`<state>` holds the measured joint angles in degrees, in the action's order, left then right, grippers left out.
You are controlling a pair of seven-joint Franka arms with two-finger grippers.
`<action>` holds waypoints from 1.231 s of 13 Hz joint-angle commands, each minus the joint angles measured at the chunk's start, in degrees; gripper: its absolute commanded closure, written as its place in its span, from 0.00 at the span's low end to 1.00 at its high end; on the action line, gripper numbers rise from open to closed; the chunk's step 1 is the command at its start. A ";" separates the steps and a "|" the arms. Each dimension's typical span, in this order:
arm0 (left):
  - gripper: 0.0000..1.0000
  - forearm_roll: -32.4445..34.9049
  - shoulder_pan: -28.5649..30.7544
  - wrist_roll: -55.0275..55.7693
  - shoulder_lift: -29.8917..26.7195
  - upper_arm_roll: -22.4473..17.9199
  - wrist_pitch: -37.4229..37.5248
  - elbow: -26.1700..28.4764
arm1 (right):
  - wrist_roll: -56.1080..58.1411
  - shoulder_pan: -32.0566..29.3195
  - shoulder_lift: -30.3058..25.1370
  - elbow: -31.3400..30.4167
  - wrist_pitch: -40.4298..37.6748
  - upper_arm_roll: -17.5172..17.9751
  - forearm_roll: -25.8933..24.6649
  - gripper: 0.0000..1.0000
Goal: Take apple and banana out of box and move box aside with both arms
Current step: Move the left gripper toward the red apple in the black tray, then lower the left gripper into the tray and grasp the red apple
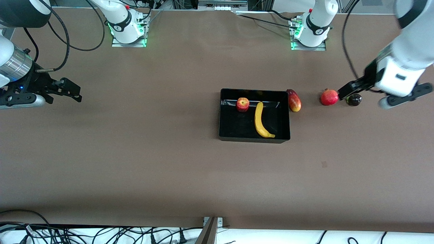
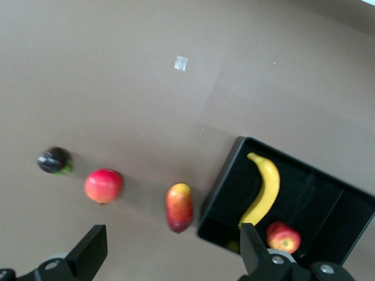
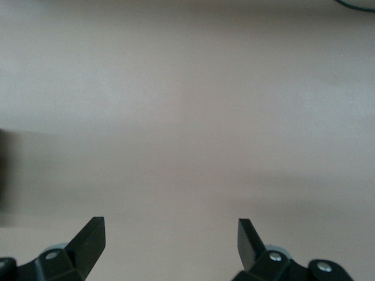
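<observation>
I'm looking down on the brown table [image 1: 135, 162], and the biggest thing on it is the black box [image 1: 254, 137], sitting toward the left arm's end. Both fruits are inside it. The banana [image 1: 261, 121] lies with its long axis running from the robots' side toward the front camera, its tip at the box's nearer wall. The apple [image 1: 242, 104] sits beside the banana's upper end, on the side toward the right arm, close against the wall nearest the robots.

Just outside the box, toward the left arm's end, I see a mango [image 1: 294, 100], then a pomegranate [image 1: 329, 97], then a small dark fruit [image 1: 354, 99].

My left gripper [image 1: 366, 92] hangs high above the table near the mango and pomegranate, fingers spread wide, nothing in them; the box lies from it toward the table's middle. My right gripper [image 1: 69, 92] waits over bare table at its own end, also spread wide and empty, well apart from the box. So I judge the left arm the nearer one for the first pick.
</observation>
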<state>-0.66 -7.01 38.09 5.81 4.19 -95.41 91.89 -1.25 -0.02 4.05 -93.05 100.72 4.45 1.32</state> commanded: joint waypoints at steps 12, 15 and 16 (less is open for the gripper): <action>0.00 -4.88 -20.23 27.83 30.30 2.23 -21.30 0.39 | -0.24 -0.43 0.78 1.03 -0.08 0.03 0.26 0.00; 0.00 -4.96 -21.64 28.18 32.07 3.37 -26.47 3.10 | -0.24 -0.42 0.78 1.03 0.00 0.03 0.26 0.00; 0.00 -4.88 -21.64 28.27 31.81 4.16 -27.89 4.60 | -0.24 -0.42 0.78 1.03 0.00 0.03 0.35 0.00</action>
<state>-4.53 -28.26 65.96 38.40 7.62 -120.51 93.83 -1.25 -0.26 4.56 -92.99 100.80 4.27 1.32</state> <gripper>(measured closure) 0.000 0.000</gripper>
